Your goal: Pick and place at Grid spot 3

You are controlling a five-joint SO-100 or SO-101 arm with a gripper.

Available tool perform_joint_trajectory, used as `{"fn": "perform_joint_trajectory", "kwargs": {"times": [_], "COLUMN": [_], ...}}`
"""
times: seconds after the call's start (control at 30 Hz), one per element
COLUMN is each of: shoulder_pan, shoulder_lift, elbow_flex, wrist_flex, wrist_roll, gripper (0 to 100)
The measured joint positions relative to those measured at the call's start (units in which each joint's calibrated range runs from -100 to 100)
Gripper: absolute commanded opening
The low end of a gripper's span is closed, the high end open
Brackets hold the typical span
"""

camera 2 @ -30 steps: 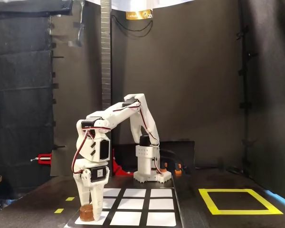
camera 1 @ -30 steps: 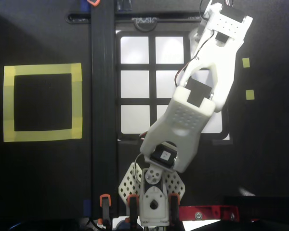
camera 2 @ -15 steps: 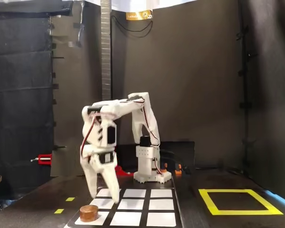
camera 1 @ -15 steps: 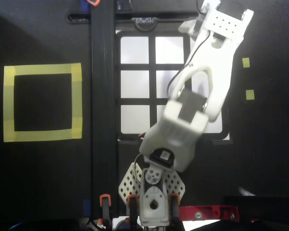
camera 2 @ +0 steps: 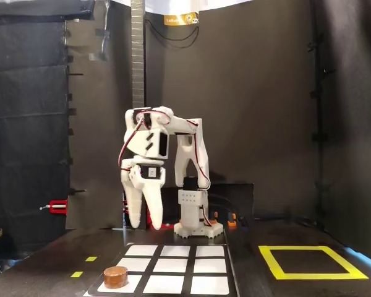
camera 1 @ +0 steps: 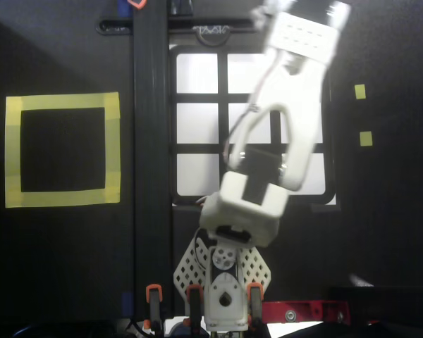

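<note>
In the fixed view a brown disc [camera 2: 115, 277] lies flat on the near-left cell of the white grid [camera 2: 173, 267]. That cell is Grid spot 3 [camera 2: 132, 285]. My gripper [camera 2: 144, 223] hangs well above the grid's near side, open and empty, fingers pointing down, clear of the disc. In the overhead view the white arm [camera 1: 282, 120] stretches over the right side of the grid [camera 1: 197, 123] and hides the top-right cell and the disc.
A yellow-tape square [camera 1: 62, 102] [camera 2: 309, 276] lies on the black table beside the grid. Two small yellow tape marks [camera 1: 360, 91] [camera 2: 91, 258] sit on the grid's other side. The arm's base [camera 2: 191, 216] stands behind the grid.
My gripper, down around the disc a second ago, has let it go, risen and drawn back toward the base. The disc stays on its cell.
</note>
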Motion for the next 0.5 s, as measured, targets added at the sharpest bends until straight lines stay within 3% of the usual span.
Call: {"fn": "perform_joint_trajectory", "kwargs": {"times": [0.33, 0.5], "shoulder_pan": [-13.29, -13.70], "shoulder_lift": [-4.70, -4.70], "elbow_flex": [0.00, 0.00], "wrist_flex": [4.19, 3.53], "wrist_roll": [-22.56, -25.79], "gripper": [37, 37]}}
